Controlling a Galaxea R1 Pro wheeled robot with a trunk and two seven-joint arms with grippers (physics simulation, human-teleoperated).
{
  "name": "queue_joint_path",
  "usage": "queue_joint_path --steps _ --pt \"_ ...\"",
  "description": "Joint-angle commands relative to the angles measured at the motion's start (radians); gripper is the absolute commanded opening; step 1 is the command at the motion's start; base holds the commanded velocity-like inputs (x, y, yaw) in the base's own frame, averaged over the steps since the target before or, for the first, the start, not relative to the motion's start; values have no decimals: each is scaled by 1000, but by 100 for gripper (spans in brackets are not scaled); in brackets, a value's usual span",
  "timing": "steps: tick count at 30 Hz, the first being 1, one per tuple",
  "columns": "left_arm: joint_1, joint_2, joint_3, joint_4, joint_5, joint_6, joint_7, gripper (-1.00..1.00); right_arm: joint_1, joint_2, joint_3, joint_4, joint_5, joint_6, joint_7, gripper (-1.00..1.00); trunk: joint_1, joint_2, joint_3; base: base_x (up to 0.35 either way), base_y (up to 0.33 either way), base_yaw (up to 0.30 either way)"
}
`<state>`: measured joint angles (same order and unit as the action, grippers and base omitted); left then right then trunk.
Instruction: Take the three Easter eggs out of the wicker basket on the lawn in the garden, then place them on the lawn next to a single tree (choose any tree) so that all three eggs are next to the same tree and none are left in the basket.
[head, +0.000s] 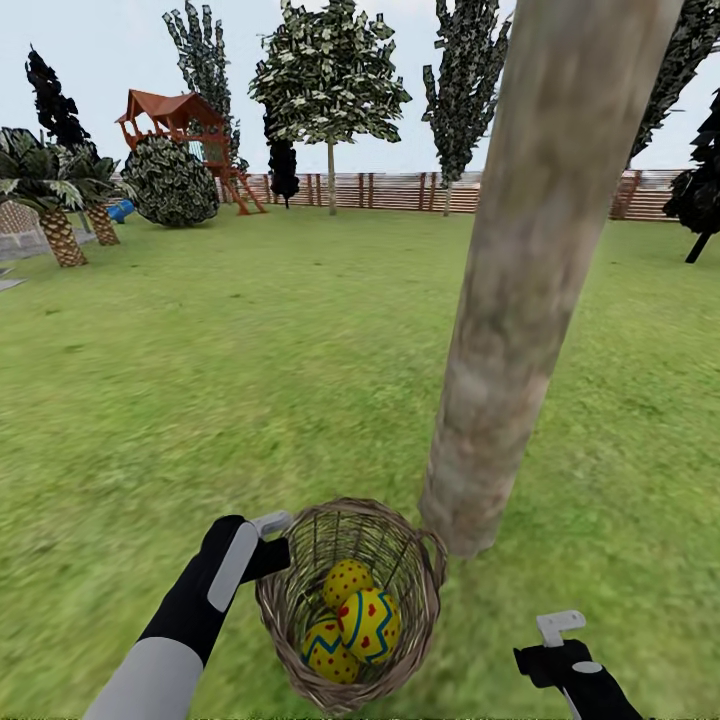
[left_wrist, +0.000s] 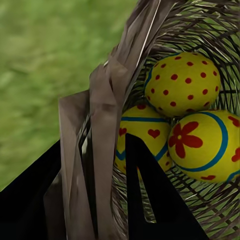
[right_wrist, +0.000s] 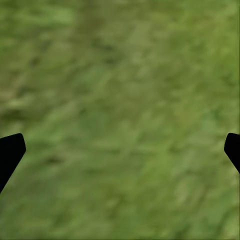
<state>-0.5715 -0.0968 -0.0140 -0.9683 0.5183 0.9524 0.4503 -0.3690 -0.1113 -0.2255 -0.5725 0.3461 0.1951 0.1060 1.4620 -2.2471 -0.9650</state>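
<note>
Tree (head: 540, 270): crown cut off by the head view's upper edge; trunk alone visible.
Easter eggs (head: 355, 620): lowest of the three partly covered by the front egg and the basket wall.
Wicker basket (left_wrist: 107, 125): rim blurred at close range in the left wrist view; far side cut off.
Left claw (left_wrist: 92, 195): finger bases cut off by the frame edge.
Right claw (right_wrist: 120, 150): two dark tips alone at the frame sides.
Lawn (right_wrist: 120, 90): blurred.

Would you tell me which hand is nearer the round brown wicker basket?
Left. The left hand grips the round brown wicker basket at its rim; the right hand hangs open over grass beside it.
</note>
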Motion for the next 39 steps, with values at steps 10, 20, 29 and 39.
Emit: queue_joint_path --steps 10,20,29,39 --pt "-1 0 -1 -2 20 -1 10 -100 0 2 -5 -3 11 4 9 100 38 -71 -32 0 0 0" --pt "-1 0 -1 0 20 -1 10 -100 -1 4 -5 -3 11 0 14 100 77 -141 -64 0 0 0" --pt "-1 1 -1 -1 20 -1 10 -100 0 4 -3 -3 14 2 12 100 77 -141 -64 0 0 0" --pt "-1 3 -1 -1 20 -1 11 -100 0 4 -3 -3 16 3 9 100 77 -141 -64 0 0 0"
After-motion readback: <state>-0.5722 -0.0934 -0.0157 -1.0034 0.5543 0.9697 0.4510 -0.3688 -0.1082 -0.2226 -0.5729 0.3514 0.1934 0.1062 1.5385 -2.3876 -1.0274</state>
